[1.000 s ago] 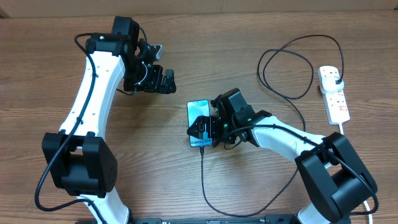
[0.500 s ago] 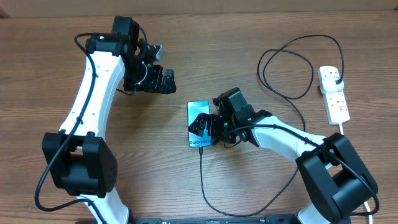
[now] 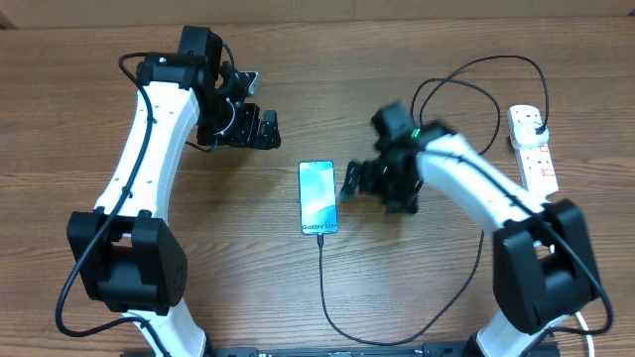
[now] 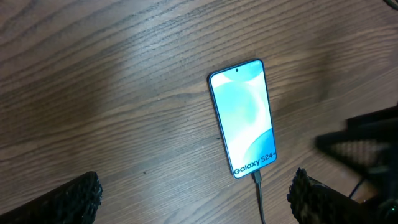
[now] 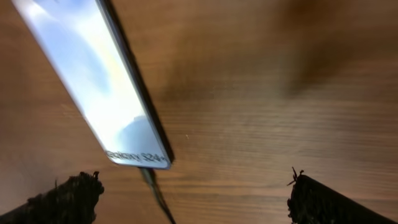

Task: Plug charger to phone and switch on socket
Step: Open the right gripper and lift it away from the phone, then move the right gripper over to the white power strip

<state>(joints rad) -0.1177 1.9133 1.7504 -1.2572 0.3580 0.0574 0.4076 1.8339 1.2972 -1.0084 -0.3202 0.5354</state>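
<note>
Left pincer (image 3: 258, 129) and right pincer (image 3: 350, 182) gape empty; charger (image 3: 321, 288) sits plugged into phone (image 3: 317, 196).

The surface (image 3: 248, 258) lies bare to the left of the phone (image 3: 317, 196), and between it and the left gripper (image 3: 266, 129), which hangs up and to the left with jaws spread wide. The right gripper (image 3: 349, 181), jaws also wide, stands just beside the phone's right edge, leaving a narrow gap. The charger cable (image 3: 321, 288) runs off the phone's near end across the near surface. Its loops lie just left of the power strip (image 3: 536, 149), and the right arm (image 3: 476, 183) spans the room between.
</note>
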